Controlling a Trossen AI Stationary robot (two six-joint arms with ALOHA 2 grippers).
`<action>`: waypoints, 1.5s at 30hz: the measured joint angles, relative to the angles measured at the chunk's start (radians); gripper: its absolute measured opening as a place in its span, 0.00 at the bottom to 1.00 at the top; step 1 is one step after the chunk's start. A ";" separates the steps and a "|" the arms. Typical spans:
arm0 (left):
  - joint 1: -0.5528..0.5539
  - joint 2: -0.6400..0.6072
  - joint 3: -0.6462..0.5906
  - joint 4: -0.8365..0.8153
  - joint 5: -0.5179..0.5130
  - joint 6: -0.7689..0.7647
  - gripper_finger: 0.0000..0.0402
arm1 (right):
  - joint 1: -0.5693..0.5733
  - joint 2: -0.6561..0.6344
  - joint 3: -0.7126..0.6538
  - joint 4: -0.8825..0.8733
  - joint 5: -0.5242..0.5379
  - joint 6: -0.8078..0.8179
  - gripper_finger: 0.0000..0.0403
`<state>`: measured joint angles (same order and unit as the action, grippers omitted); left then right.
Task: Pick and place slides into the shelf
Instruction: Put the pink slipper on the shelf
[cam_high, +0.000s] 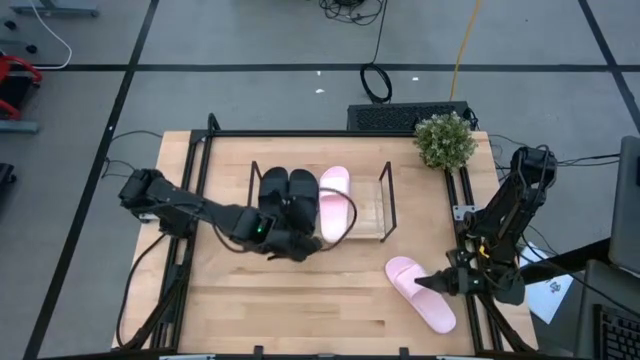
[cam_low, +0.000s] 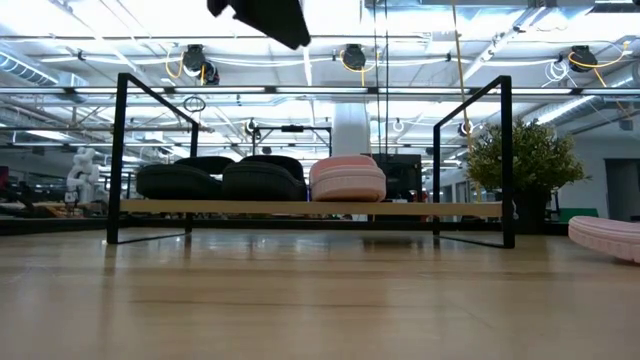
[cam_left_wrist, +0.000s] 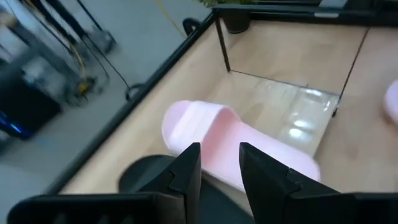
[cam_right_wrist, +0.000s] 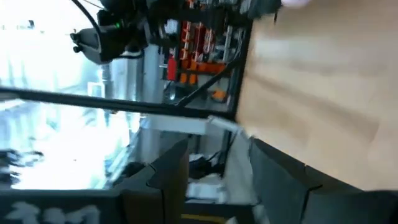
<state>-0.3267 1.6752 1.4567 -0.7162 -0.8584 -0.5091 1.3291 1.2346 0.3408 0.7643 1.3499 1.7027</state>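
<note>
slides: loose pink one (cam_high: 421, 293) lies diagonally, right gripper (cam_high: 437, 284) spread beside it; left gripper (cam_high: 300, 246) spread.

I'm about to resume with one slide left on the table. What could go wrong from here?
1. The left gripper hangs low at the shelf front, fingers open at the black slides on the shelf; withdrawing carelessly could drag them or the pink slide out.
2. The right gripper sits beside the loose pink slide near the table's edge; a bad approach might push it off.
</note>
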 joint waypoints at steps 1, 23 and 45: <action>0.011 0.000 0.000 0.014 0.024 -0.013 0.28 | 0.004 0.000 0.000 0.021 -0.016 0.023 0.41; 0.050 0.000 0.000 0.216 0.180 -0.050 0.28 | 0.109 0.000 0.006 -0.256 -0.342 0.680 0.41; 0.068 -0.002 0.000 0.216 0.181 0.089 0.28 | 0.051 0.000 0.006 -0.330 -0.333 0.766 0.36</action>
<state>-0.2585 1.6734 1.4570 -0.5004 -0.6777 -0.4206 1.3802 1.2346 0.3466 0.4340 1.0168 2.4683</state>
